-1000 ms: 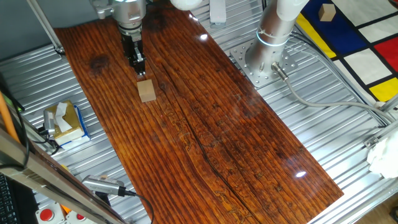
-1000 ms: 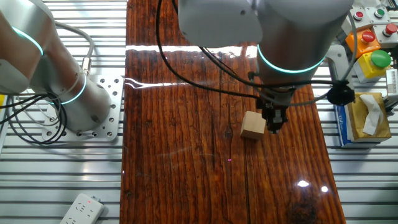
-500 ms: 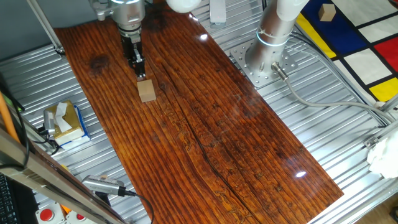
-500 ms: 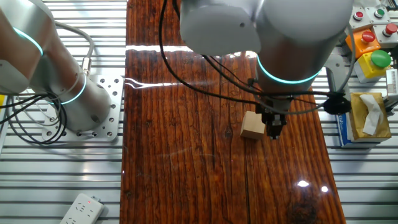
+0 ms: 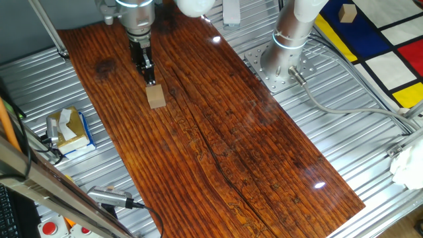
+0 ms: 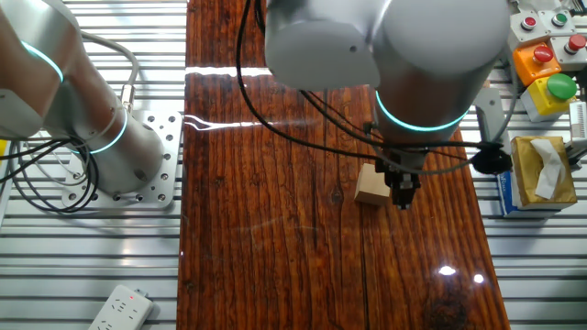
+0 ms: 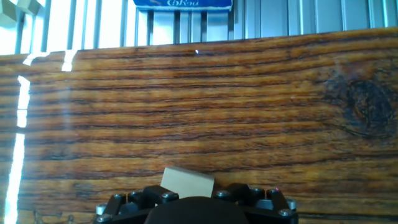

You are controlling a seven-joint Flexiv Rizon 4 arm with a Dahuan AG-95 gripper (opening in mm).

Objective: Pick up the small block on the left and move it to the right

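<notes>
From where I stand, the small block [image 5: 156, 98] sits flat on the dark-grained wooden surface [image 5: 218, 145], tan and plain, with nothing gripping it. The hand [image 5: 149, 78] hangs over the boards just beside the block, on the side toward the far end of the plank in one fixed view; I cannot tell whether its dark fingertips touch the block. The two fingers are spread fairly wide apart with nothing between them.

From the other fixed view the big grey arm with its glowing teal ring covers much of the scene. Below it the hand [image 6: 402, 194] points down at the boards, and the small block [image 6: 371, 186] lies on the side toward the arm's round base [image 6: 119, 151].

The hand view looks out across the wood grain. The small block [image 7: 187, 182] shows as a pale sliver at the bottom edge, half hidden behind the dark hand housing, and the fingertips themselves are out of sight there.

Off the plank, on the ribbed metal, a blue-and-yellow tissue box [image 5: 68, 129] stands near the edge. Well apart, another tan block [image 5: 346, 12] rests on a yellow-and-white patterned mat [image 5: 390, 53].
</notes>
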